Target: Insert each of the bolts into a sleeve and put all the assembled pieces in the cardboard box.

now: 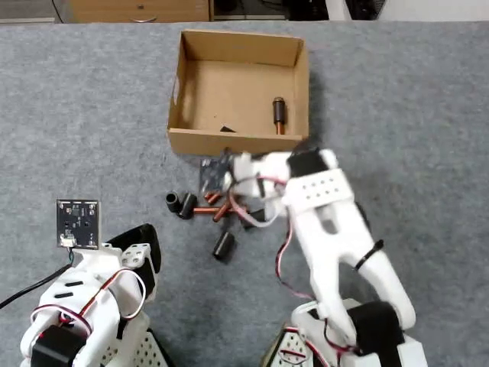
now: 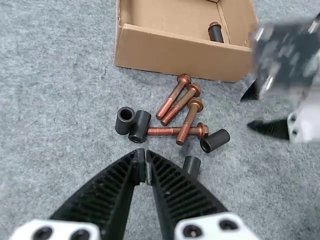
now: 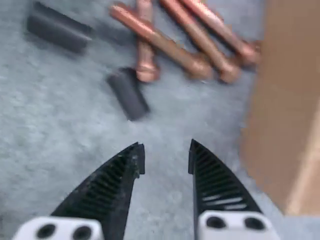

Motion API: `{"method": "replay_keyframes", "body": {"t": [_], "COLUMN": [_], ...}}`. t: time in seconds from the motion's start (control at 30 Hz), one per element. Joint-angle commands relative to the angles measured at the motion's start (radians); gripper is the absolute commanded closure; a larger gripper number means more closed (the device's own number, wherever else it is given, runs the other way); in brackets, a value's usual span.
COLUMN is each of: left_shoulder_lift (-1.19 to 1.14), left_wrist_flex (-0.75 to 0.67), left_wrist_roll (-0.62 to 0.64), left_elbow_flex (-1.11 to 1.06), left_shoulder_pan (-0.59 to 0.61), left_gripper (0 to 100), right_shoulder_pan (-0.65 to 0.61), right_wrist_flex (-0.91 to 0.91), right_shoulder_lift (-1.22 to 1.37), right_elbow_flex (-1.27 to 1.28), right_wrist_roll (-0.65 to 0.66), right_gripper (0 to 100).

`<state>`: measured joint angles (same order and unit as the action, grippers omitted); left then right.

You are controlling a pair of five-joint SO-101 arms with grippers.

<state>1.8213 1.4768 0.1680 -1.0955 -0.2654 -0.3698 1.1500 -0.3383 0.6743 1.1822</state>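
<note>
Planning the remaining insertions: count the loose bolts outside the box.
4 bolts. Three lie fanned before the cardboard box; the fourth lies crosswise at their tips, beside the sleeves. The right arm could hide more.

"Where's the cardboard box (image 1: 229,143)?"
"Far side of the table (image 1: 92,115), one assembled piece (image 1: 279,115) inside, by its right wall."
"The bolts (image 2: 172,98)?"
"Just before its near wall, two sleeves (image 2: 125,120) left of them, one right, one nearer."
</note>
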Motion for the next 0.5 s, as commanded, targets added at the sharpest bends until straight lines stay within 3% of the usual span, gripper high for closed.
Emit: {"method": "replay_keyframes", "body": {"t": [0.0, 0.47], "left_shoulder_lift": [0.005, 0.005], "left_wrist_flex": [-0.015, 0.066], "left_wrist_roll": [0.003, 0.003], "left_elbow_flex": [-0.002, 0.094], "left_shoulder_pan": [0.014, 0.014], "left_gripper": [98, 98], "right_shoulder_pan": [-0.059, -0.114], "right_wrist_flex": [-0.023, -0.170], "right_shoulder_lift": [-0.054, -0.053], "right_elbow_flex": [0.051, 0.199], "right_wrist_roll": [0.009, 0.095], "right_gripper": [86.0, 86.0]}}
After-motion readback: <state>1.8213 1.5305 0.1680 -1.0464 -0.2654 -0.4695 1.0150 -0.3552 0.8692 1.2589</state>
